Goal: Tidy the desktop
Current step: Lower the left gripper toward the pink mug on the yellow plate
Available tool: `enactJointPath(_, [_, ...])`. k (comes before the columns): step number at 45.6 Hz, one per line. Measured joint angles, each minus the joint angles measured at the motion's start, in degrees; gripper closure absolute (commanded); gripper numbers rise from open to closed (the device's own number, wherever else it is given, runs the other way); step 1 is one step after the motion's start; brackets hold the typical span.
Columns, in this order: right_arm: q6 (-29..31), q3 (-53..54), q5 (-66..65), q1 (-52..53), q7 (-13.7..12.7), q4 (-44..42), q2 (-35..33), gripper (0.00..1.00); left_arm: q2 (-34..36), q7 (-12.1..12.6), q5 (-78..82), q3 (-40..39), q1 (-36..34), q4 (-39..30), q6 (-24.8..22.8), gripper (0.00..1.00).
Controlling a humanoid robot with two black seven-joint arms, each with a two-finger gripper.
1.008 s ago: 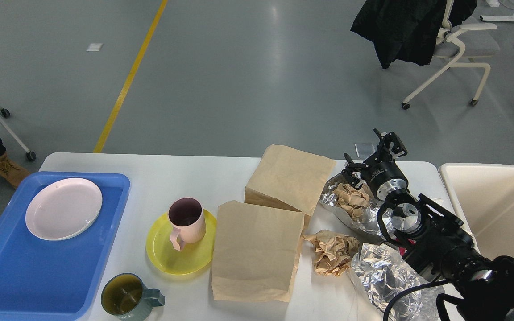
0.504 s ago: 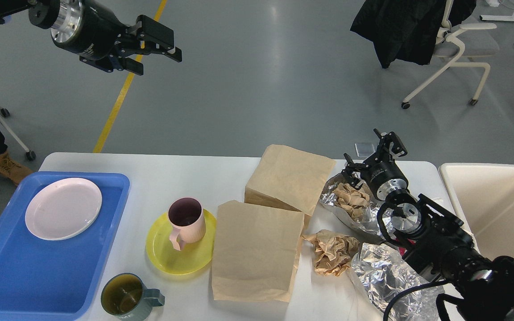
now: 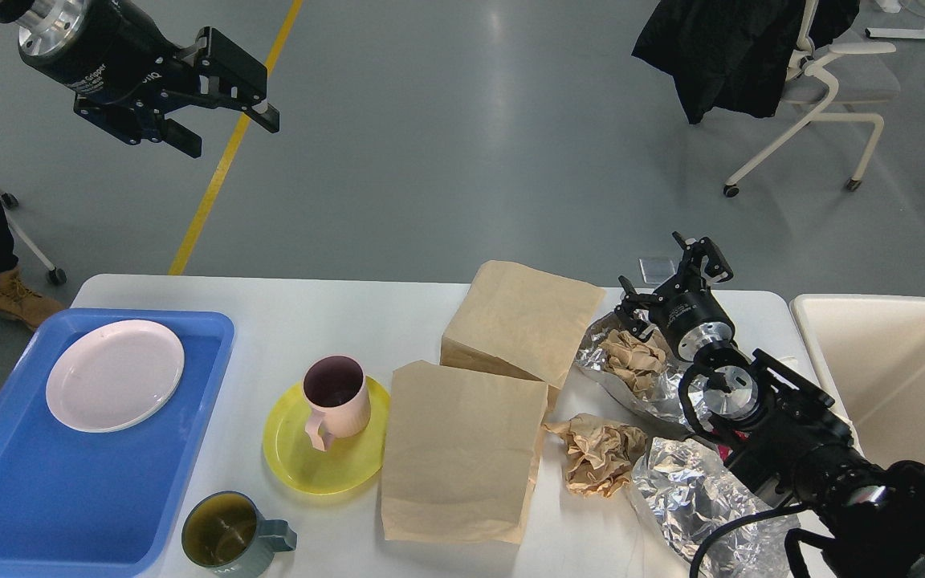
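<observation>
The desktop (image 3: 286, 321) fills the lower part of the frame, its long axis running left to right, and everything I have to tidy lies on it. My right gripper (image 3: 671, 281) sits at the table's far right edge, just above the crumpled foil there, so that arm is the nearer one to the litter on the right side; its fingers stand apart with nothing between them. My left gripper (image 3: 218, 108) hangs high in the upper left of the frame, well above and behind the table, jaws spread wide and empty, so the crockery lies below and toward the bottom of the frame from it. I judge the next move turns on that split: right arm for rubbish toward the cream bin (image 3: 896, 377) at the right edge, left arm for dishes toward the blue tray (image 3: 45, 498) at lower left. Counting from the largest: one tray, one bin, two brown paper bags (image 3: 462, 449) overlapping at centre, two sheets of crumpled foil (image 3: 687, 490) at lower right, one pink plate (image 3: 115, 375) in the tray, one yellow plate (image 3: 310, 466) bearing one pink mug (image 3: 336, 397), two brown paper wads (image 3: 599, 453), one of them resting on the upper foil, and one green mug (image 3: 226, 534) at the bottom edge.
</observation>
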Motion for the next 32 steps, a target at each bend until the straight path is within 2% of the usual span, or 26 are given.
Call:
enactJointPath(13, [0.0, 0.0, 0.0, 0.0, 0.0, 0.0, 0.0, 0.0, -1.6, 0.0, 0.3, 3.6, -0.2, -2.8, 0.0, 0.04])
enactJointPath(18, [0.0, 0.0, 0.0, 0.0, 0.0, 0.0, 0.0, 0.0, -7.0, 0.0, 0.4, 8.0, 0.2, -3.1, 0.0, 0.04])
enactJointPath(23, [0.0, 0.0, 0.0, 0.0, 0.0, 0.0, 0.0, 0.0, -10.3, 0.3, 0.4, 9.2, 0.5, -4.0, 0.0, 0.04])
enactJointPath(26, [0.0, 0.0, 0.0, 0.0, 0.0, 0.0, 0.0, 0.0, -11.7, 2.1, 0.7, 9.7, 0.3, -5.4, 0.0, 0.04])
enactJointPath(29, [0.0, 0.0, 0.0, 0.0, 0.0, 0.0, 0.0, 0.0, -13.4, 6.2, 1.2, 9.6, -0.5, -7.1, 0.0, 0.04])
enactJointPath(32, [0.0, 0.0, 0.0, 0.0, 0.0, 0.0, 0.0, 0.0, -14.8, 11.3, 1.4, 9.1, -1.2, -7.9, 0.0, 0.04])
